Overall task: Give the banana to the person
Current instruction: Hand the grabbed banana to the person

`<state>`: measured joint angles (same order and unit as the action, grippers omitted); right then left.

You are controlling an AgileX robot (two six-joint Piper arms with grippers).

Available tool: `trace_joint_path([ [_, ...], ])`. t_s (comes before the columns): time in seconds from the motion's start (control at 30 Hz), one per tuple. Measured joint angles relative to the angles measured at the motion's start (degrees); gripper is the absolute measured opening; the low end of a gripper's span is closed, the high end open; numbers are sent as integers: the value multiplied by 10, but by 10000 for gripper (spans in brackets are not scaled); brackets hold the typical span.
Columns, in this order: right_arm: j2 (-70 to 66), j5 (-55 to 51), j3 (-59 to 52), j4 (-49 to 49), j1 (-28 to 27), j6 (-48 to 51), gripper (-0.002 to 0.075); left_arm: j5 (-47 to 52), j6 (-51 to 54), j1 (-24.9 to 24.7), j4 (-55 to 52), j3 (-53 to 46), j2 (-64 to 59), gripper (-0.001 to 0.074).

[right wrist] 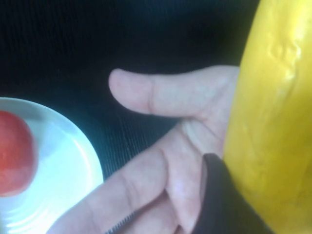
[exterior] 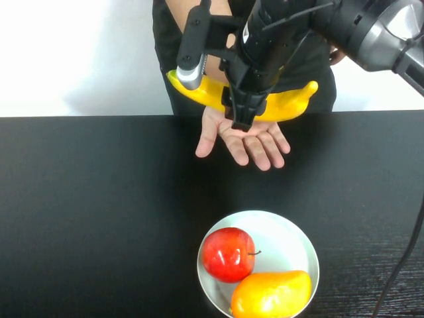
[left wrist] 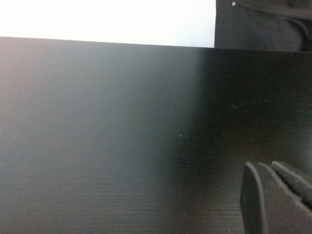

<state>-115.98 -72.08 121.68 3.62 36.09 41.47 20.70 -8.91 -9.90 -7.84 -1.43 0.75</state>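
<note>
One step left, I judge: right hand [exterior: 242, 119] clamped on banana [exterior: 291, 103] over person's palm [exterior: 246, 138], far centre; release next. Left hand [left wrist: 278, 195] parked well above worktop [exterior: 99, 212], fingers together.

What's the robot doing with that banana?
The right gripper is clamped on the banana and holds it just above the person's open hand, palm up at the far edge of the black table. The hand has not closed on the fruit yet. The left gripper sits well above the table, away from the action. An apple and a mango rest in a white bowl.
</note>
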Motion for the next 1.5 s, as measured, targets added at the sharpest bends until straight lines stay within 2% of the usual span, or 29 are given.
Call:
trace_joint_path([
  [0.17,-2,0,1,4,0,-3,288,0,0,0,0,0,0,-4],
  [0.37,-4,0,1,23,0,-43,434,0,0,0,0,0,0,-4],
  [0.47,-2,0,1,34,0,-64,463,0,0,0,0,0,0,-4],
  [0.8,43,0,1,35,0,-95,470,0,0,0,0,0,0,-4],
  [1.2,35,0,-6,32,0,-115,468,0,0,0,0,0,0,-4],
  [1.33,35,0,-6,32,0,-135,410,0,0,0,0,0,0,-4],
  [1.5,60,1,-18,27,0,-221,172,0,0,0,0,0,0,-4],
])
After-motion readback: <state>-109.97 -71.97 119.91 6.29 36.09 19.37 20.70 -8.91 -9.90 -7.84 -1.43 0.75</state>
